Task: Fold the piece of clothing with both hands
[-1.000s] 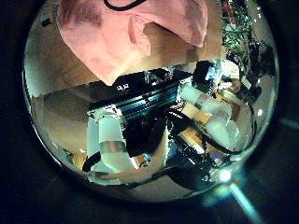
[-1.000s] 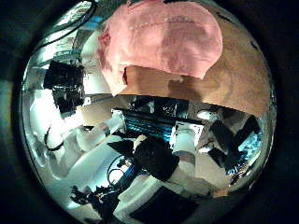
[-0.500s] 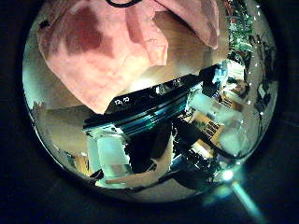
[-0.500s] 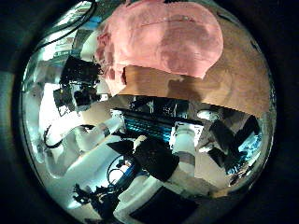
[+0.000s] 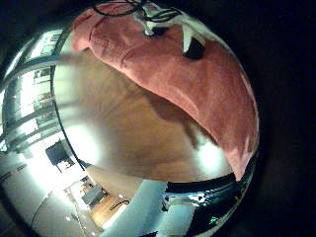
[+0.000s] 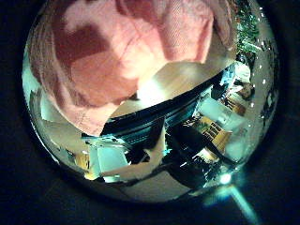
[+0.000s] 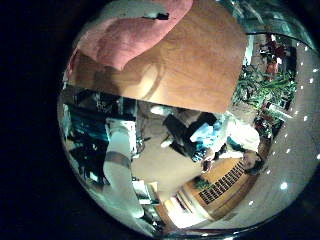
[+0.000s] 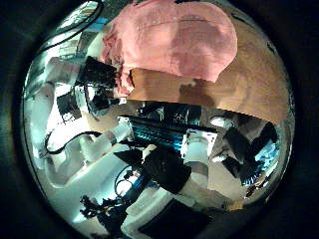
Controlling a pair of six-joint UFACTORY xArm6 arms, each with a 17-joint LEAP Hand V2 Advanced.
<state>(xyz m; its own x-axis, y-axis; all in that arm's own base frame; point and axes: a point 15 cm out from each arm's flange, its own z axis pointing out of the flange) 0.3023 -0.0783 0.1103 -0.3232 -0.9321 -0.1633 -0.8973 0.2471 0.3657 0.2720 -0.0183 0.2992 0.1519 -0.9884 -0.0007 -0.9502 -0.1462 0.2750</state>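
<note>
The piece of clothing (image 6: pixel 122 47) lies crumpled on the wooden table (image 5: pixel 128 128). It fills much of the left thumb side palm view, so the left palm is close above it. In the left little finger side palm view the cloth (image 5: pixel 188 74) runs along the table, and the left hand's fingers (image 5: pixel 193 44) reach out over it, not curled round it. The right thumb side palm view shows the cloth (image 8: pixel 174 40) farther off, with the left hand (image 8: pixel 98 75) at its edge. The right little finger side palm view shows the cloth (image 7: pixel 125 40) at a distance. The right hand hangs away from it.
The bare table top (image 8: pixel 234 90) stretches from the cloth toward the right hand, and also shows in the right little finger side palm view (image 7: pixel 195 60). The table's front edge (image 6: pixel 173 94) runs just below the cloth. Room furniture lies beyond it.
The left palm has come closer to the cloth, which now fills more of its thumb side view. In the right thumb side view the left hand has moved to the cloth's edge.
</note>
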